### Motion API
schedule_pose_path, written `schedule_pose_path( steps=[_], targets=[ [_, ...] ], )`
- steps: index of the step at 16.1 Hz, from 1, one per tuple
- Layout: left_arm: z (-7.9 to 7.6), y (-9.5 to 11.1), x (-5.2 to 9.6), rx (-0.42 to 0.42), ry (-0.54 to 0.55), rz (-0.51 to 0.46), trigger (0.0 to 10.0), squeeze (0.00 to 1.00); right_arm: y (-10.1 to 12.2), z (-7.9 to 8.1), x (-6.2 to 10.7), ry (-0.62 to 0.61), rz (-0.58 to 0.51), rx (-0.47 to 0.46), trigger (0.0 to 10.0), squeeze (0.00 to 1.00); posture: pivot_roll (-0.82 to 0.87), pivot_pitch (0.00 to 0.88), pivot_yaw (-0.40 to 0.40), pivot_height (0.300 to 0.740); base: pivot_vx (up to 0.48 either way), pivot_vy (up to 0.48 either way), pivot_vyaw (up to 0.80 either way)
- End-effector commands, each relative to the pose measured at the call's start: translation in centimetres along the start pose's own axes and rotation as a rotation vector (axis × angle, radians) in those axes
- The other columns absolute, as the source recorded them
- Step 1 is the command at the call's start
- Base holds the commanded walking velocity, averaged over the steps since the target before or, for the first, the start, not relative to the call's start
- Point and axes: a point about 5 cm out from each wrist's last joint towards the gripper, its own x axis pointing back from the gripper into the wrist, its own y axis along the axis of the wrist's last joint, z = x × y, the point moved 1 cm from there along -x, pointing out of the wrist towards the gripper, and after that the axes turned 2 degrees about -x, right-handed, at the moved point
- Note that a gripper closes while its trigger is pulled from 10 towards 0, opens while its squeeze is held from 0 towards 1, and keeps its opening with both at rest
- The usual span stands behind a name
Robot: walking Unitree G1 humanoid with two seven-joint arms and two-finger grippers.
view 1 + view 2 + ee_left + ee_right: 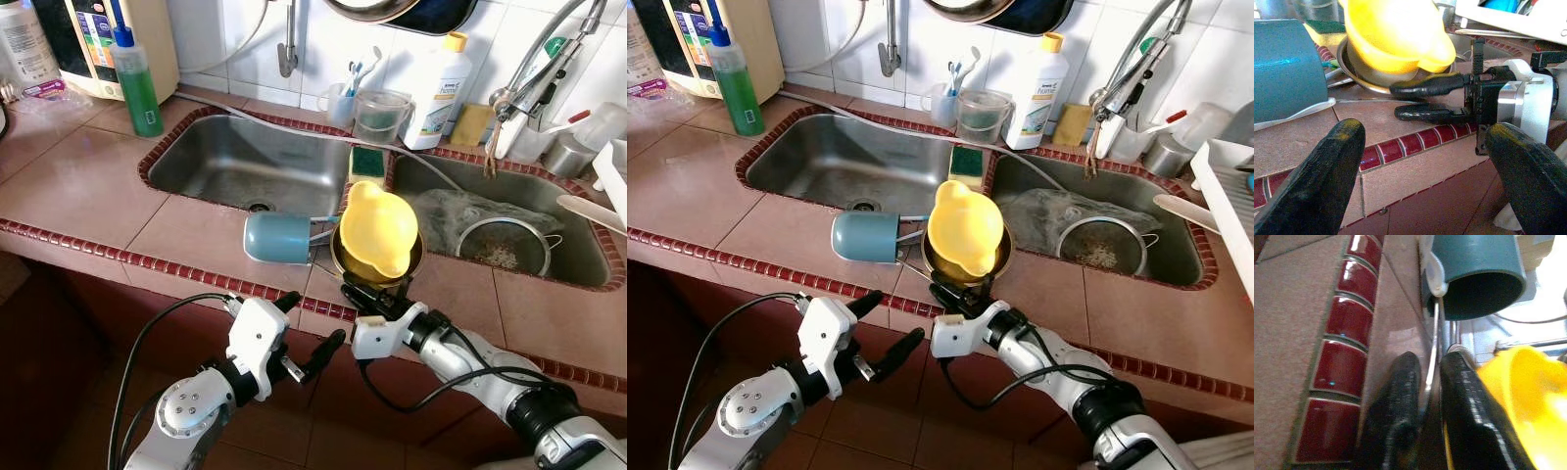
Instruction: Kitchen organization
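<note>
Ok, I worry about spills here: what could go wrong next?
The right gripper is at a thin metal handle beside the bowl, which sits near the counter edge with a yellow jug tilted in it; a tug might tip both off. The cup lies on its side by that handle and could roll.

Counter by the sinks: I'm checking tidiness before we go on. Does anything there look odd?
Yes. The teal cup lies on its side on the counter, and the yellow jug sits tilted in a metal bowl near the tiled edge.
</note>
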Motion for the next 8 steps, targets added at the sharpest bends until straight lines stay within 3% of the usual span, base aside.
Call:
schedule_pose_path(
  steps=[1, 8],
  targets=[
    [-0.42, 0.34, -0.11, -0.004, -0.015, -0.01, 10.0, 0.0, -0.47, 0.84, 0.65, 0.063, 0.014, 0.029, 10.0, 0.0, -0.06, 0.076, -0.07, 0.74, 0.0, 0.0, 0.0],
    [-0.5, 0.35, -0.22, -0.006, -0.025, -0.01, 10.0, 0.0, -0.11, 1.01, 0.47, 0.059, -0.012, 0.06, 10.0, 0.0, -0.05, 0.068, -0.064, 0.74, 0.0, 0.0, 0.0]
  ],
)
